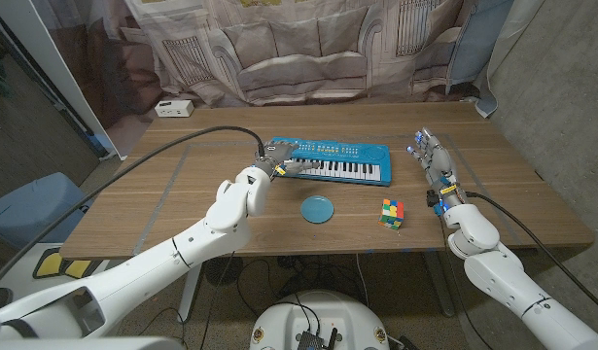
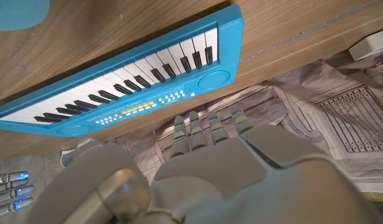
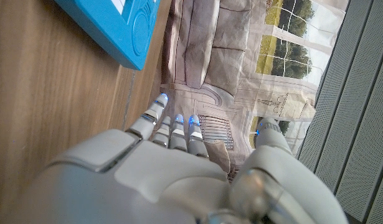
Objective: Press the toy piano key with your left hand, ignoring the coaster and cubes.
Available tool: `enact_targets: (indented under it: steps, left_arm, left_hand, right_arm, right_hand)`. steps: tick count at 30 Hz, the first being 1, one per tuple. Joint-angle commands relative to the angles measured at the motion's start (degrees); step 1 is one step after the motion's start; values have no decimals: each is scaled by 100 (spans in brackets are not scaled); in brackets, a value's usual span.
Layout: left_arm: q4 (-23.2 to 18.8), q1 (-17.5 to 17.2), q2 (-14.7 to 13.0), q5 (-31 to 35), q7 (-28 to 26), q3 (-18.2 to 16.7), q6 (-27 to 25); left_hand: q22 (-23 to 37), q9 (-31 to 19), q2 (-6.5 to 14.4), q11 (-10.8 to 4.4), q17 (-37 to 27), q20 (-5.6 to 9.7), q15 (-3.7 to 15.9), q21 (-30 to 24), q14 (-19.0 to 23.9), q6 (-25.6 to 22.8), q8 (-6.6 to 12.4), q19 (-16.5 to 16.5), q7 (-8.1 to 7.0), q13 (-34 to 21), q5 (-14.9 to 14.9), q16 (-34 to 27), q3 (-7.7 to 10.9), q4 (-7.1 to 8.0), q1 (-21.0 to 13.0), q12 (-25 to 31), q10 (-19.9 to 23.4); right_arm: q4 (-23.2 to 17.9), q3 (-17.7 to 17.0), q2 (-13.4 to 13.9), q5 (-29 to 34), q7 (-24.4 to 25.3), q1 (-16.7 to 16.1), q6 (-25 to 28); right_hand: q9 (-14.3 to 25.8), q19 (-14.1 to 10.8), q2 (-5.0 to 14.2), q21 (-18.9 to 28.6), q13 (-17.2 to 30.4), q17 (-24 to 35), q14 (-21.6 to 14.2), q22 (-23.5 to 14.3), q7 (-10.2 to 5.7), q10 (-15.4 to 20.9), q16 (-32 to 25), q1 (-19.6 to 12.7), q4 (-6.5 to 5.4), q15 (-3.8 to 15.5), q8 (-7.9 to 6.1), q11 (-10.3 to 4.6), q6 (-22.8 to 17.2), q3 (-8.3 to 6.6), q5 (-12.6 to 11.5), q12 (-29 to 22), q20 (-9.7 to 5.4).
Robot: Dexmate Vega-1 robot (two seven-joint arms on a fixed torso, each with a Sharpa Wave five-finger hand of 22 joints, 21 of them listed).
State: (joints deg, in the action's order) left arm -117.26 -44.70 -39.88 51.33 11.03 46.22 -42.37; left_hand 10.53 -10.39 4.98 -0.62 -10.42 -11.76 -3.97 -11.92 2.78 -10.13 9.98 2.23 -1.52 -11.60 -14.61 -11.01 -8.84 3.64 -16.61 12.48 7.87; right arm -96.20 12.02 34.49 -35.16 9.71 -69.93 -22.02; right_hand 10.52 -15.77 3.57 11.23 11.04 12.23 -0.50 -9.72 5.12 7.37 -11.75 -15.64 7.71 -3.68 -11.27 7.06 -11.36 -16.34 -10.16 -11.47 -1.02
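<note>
Blue toy piano (image 1: 335, 160) beside left hand (image 1: 279, 161)

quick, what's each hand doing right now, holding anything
Left hand: open, holding nothing, at the left end of the toy piano.
Right hand: open, fingers straight, holding nothing, above the table right of the piano.

One toy piano (image 1: 335, 161), blue. One round blue coaster (image 1: 318, 208). One multicoloured cube (image 1: 392, 213), possibly a second tucked behind it, too small to tell. One small white box (image 1: 172, 108) at the table's (image 1: 182, 185) far corner. Two robot hands: left hand (image 1: 276, 161), right hand (image 1: 435, 167).
</note>
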Motion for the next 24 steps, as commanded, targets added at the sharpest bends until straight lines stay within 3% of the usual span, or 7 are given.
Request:
enact_targets:
  steps: [1,17,24]
  left_arm:
    - [-242,-252,-108,-549,-411,-373,102]
    - [-516,-643,-367,-1614,-1202,-1012,495]
    - [-510,-884,-467,-2393,-1580,-1443,983]
  left_hand:
    - [14,-16,-14,27,-10,-29,-24,-33,23,-51,76,-50,48,-21,23,-2,-43,-8,-66,10,-10]
    - [15,-14,-13,51,-10,-24,-17,-44,31,-116,106,-102,75,-20,38,-3,-57,-4,-68,26,30]
    - [15,-12,-11,57,-9,-21,-13,-56,50,-141,114,-148,106,-19,45,-9,-63,-3,-70,29,38]
  right_arm:
    - [28,-15,36,-8,-87,-12,-47]
    - [2,-63,114,9,-180,-44,-112]
    - [-18,-85,147,-14,-206,-40,-82]
  right_hand:
    - [32,-51,31,1,23,22,8,-15,-1,11,-29,0,13,-22,15,-4,-9,23,6,-9,-7]
    - [32,-58,8,1,23,23,8,-14,11,1,-29,14,11,-17,16,-1,-2,44,8,-6,-9]
    - [32,-64,0,2,23,24,-1,-14,12,11,-32,20,9,-15,16,-1,-2,54,8,-10,-13]
